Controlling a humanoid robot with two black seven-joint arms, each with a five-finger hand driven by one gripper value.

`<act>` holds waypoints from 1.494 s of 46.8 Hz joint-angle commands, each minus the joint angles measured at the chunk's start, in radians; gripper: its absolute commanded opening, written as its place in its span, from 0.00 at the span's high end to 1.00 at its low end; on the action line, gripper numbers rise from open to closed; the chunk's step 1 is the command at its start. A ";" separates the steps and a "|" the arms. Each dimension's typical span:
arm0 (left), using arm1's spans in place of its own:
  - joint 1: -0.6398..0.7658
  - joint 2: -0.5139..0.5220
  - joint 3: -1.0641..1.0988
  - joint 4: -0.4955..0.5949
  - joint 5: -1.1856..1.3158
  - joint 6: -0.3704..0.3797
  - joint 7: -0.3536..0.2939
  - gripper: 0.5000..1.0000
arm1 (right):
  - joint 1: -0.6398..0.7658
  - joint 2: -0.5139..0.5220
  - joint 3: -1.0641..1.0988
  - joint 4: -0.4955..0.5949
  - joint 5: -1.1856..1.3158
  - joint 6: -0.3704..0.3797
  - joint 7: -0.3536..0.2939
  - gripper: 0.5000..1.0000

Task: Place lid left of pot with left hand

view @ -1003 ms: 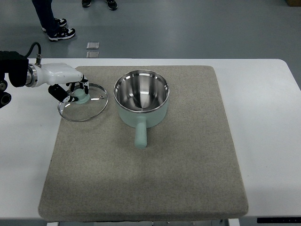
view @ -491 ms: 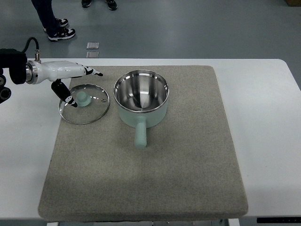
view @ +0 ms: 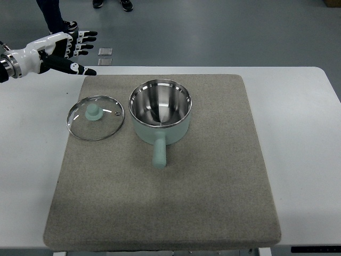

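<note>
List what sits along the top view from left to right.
Left robot hand, open and raised → lid flat on the mat → pot, with bare table at the right.

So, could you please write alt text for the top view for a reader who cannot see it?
A glass lid lies flat on a grey mat, just left of an open mint-green pot. The robot's left hand hovers open at the upper left, holding nothing.

Lab: white bench (view: 298, 133), grey floor (view: 213, 32)
</note>
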 commanded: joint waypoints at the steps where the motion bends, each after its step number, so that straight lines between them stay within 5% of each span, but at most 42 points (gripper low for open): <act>1: 0.000 0.000 -0.006 0.009 -0.117 -0.008 0.000 0.01 | 0.000 0.000 0.000 0.000 0.000 0.000 0.000 0.15; 11: 0.000 0.011 -0.038 0.025 -0.372 -0.057 0.001 0.01 | 0.000 0.000 0.000 0.000 0.000 -0.002 0.000 0.15; 23: 0.000 -0.004 -0.086 0.198 -0.556 -0.293 0.009 0.01 | 0.000 0.000 0.000 0.000 0.000 0.000 0.000 0.15; 37: 0.040 -0.075 -0.086 0.226 -0.657 -0.293 0.064 0.01 | 0.000 0.000 0.000 0.000 0.000 0.000 0.000 0.15; 47: 0.069 -0.121 -0.086 0.241 -0.818 -0.293 0.176 0.01 | 0.000 0.000 0.000 0.000 0.000 0.000 0.000 0.15; 70: 0.109 -0.161 -0.087 0.239 -0.884 -0.279 0.230 0.01 | 0.000 0.000 0.003 0.000 0.002 0.001 0.000 0.15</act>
